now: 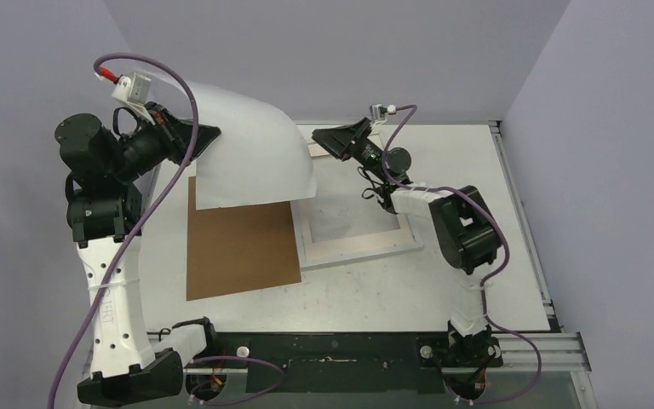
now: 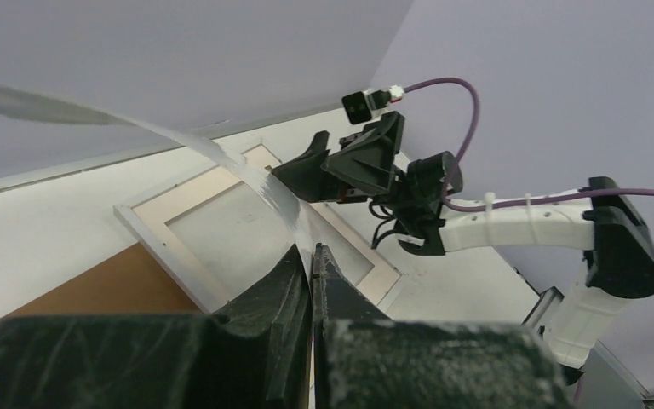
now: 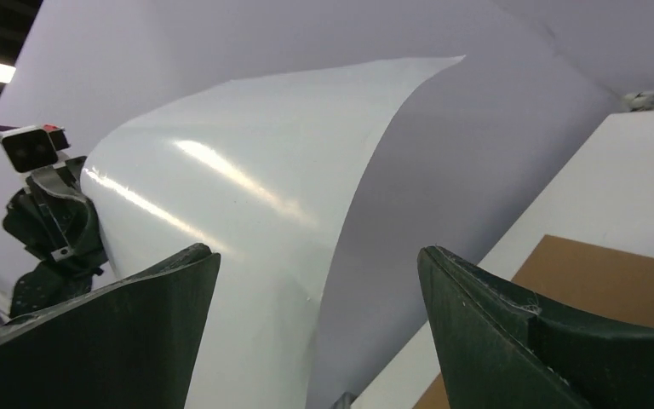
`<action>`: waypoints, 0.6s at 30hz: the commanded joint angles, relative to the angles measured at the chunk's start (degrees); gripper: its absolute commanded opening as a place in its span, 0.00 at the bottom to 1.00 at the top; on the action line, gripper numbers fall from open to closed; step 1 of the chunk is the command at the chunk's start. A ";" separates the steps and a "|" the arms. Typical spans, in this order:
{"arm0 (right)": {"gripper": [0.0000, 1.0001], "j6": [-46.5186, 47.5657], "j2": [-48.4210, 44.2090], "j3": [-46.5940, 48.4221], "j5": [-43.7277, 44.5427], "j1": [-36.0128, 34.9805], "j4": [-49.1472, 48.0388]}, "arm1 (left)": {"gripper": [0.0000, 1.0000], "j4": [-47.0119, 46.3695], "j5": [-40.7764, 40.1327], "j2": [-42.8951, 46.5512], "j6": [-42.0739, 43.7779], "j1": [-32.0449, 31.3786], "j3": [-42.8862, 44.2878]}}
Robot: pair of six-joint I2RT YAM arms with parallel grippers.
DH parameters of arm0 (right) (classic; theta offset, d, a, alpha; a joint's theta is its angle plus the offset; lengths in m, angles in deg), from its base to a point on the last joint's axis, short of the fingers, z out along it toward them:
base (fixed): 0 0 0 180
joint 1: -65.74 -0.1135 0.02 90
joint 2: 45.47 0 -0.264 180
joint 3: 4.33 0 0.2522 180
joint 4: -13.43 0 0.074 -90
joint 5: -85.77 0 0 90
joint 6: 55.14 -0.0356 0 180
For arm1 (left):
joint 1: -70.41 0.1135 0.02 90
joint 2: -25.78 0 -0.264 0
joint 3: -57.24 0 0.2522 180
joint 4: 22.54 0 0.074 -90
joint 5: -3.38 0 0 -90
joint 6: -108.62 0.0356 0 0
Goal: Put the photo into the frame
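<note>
The photo [image 1: 251,149] hangs in the air as a bent arch with only its plain white back showing. My left gripper [image 1: 213,134] is shut on its left edge, and in the left wrist view the sheet [image 2: 221,155] runs edge-on into the closed jaws [image 2: 313,252]. The white frame [image 1: 358,253] lies flat on the table, partly under the sheet's right end. My right gripper [image 1: 317,139] hovers open just right of the photo's right edge. In the right wrist view that edge [image 3: 247,196] sits between the spread fingers [image 3: 317,260], untouched.
A brown backing board [image 1: 240,247] lies flat left of the frame, also seen as the board [image 3: 613,273] from the right wrist. A cream mat [image 2: 196,192] lines the frame's inside. Walls close in behind and on both sides.
</note>
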 commanded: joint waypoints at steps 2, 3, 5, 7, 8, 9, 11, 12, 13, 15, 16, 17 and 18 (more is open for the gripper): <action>0.90 -15.87 5.82 7.93 -5.17 -3.07 -15.46 | 0.00 -0.75 3.30 1.66 -0.61 0.30 1.11; 0.90 -15.62 5.65 8.49 -5.93 -3.64 -13.95 | 0.00 -0.43 3.35 1.64 -0.37 0.30 1.14; 0.90 -16.63 4.92 7.72 -5.86 -4.17 -14.46 | 0.00 0.12 3.16 1.72 0.39 0.35 1.02; 0.90 -18.65 4.63 6.98 -5.41 -4.23 -15.67 | 0.00 0.34 3.02 1.72 0.68 0.39 0.52; 0.90 -20.10 4.84 6.99 -5.44 -4.30 -16.61 | 0.00 0.38 3.13 1.65 0.73 0.39 0.18; 0.90 -22.00 5.39 7.18 -5.55 -4.36 -17.22 | 0.00 0.23 3.13 1.56 0.67 0.39 -0.09; 0.90 -24.63 6.15 7.75 -5.75 -4.72 -19.22 | 0.00 0.06 3.09 1.48 0.75 0.39 -0.47; 0.90 -25.34 6.36 8.12 -6.21 -5.02 -19.47 | 0.00 0.05 3.05 1.46 0.81 0.39 -0.57; 0.90 -25.56 6.30 8.42 -6.69 -5.29 -18.94 | 0.00 0.14 3.12 1.38 1.02 0.39 -0.66; 0.90 -24.90 5.79 8.76 -7.97 -5.73 -16.64 | 0.00 0.35 3.13 1.34 1.42 0.45 -0.85; 0.90 -24.47 5.35 8.39 -8.24 -5.79 -15.34 | 0.00 0.46 3.02 1.37 1.68 0.43 -0.93; 0.90 -24.20 4.84 7.80 -8.14 -5.90 -15.13 | 0.00 0.71 3.03 1.37 1.93 0.47 -1.02; 0.90 -24.06 4.44 7.26 -8.15 -5.78 -14.65 | 0.00 0.88 2.96 1.30 2.12 0.48 -1.10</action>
